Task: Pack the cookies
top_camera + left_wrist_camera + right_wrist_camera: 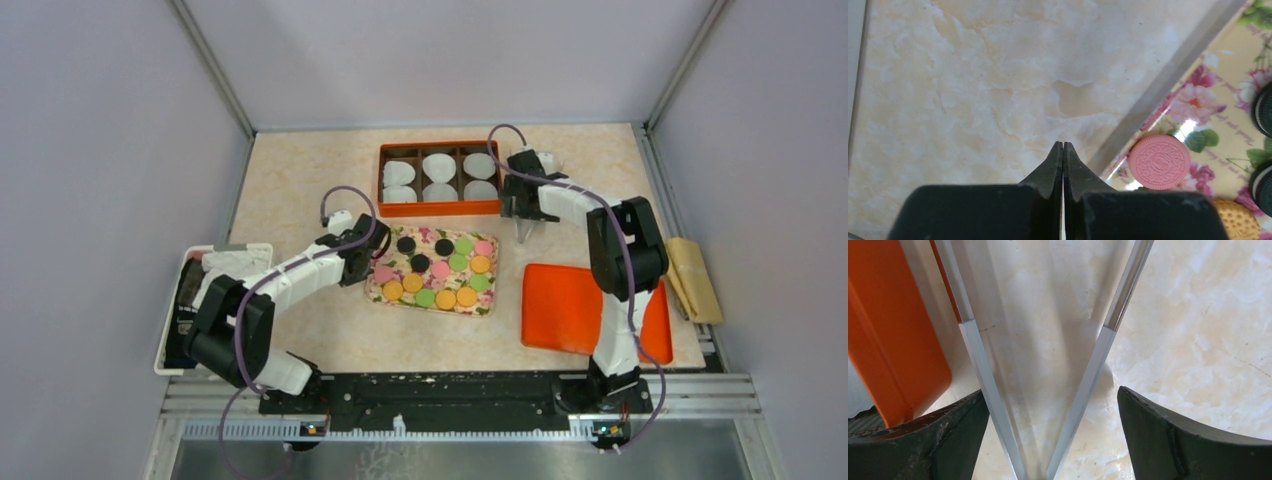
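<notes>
Several cookies in black, pink, green and orange lie on a floral tray mid-table. My left gripper is shut and empty, low over the bare table just off the tray's left edge. In the left wrist view the shut gripper points at the table; a pink cookie lies to its right on the tray. My right gripper is by the right end of the orange box. Its jaws are open, with metal tongs between them, not clamped.
The orange box holds several white paper cups. An orange lid lies at the right front. A white basket with dark items stands at the left edge. A tan packet lies at the far right.
</notes>
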`<state>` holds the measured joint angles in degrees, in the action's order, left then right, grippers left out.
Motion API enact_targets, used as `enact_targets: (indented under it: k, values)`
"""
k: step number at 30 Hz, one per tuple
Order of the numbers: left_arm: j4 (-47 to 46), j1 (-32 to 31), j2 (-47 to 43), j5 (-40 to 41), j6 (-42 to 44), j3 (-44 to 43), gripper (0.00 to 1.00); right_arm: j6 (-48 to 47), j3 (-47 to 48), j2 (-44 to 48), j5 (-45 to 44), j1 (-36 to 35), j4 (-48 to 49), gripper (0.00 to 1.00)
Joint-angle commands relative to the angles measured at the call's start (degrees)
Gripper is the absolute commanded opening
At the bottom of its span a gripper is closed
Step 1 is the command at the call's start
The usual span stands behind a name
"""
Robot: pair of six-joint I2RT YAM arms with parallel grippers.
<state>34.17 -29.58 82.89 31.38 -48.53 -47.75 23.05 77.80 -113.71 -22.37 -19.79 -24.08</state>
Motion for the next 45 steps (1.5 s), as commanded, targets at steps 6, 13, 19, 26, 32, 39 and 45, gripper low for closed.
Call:
enact_targets:
  k: [6, 13, 19, 26, 32, 39, 45]
  values:
    - [-7.10, 2.23, 0.60, 0.89, 1.24, 4.78, 0.00, -2.43, -4.63, -0.35, 2.72, 1.99, -5.22, 0.93]
    - [-9.04, 2.18, 1.30, -0.26, 1.40, 6.67, 0.00, -1.72, -7.81, 3.55, 4.40, 2.86, -8.68, 0.93]
    - [-9.39, 2.28, 0.14, 0.39, 1.44, 7.03, 0.00, -1.64, -9.28, 5.60, 4.92, 3.00, -9.44, 0.94]
    - [-13.26, 2.25, -1.12, -10.36, 1.78, 7.72, 0.00, -1.16, -7.88, 6.88, 4.37, 4.06, -10.67, 0.99]
    - [-14.11, 1.99, -3.27, -20.14, -0.29, 9.63, 0.00, -1.75, -5.07, 5.23, 4.62, 4.50, -11.04, 0.99]
    - [-12.71, 1.51, -8.35, -23.29, -2.04, 13.47, 0.00, -2.22, -2.98, 4.10, 5.54, 4.50, -10.51, 0.99]
    - [-10.50, 1.46, -10.92, -22.61, -2.18, 14.02, 0.00, -2.41, -0.58, 1.77, 6.94, 4.50, -9.85, 0.99]
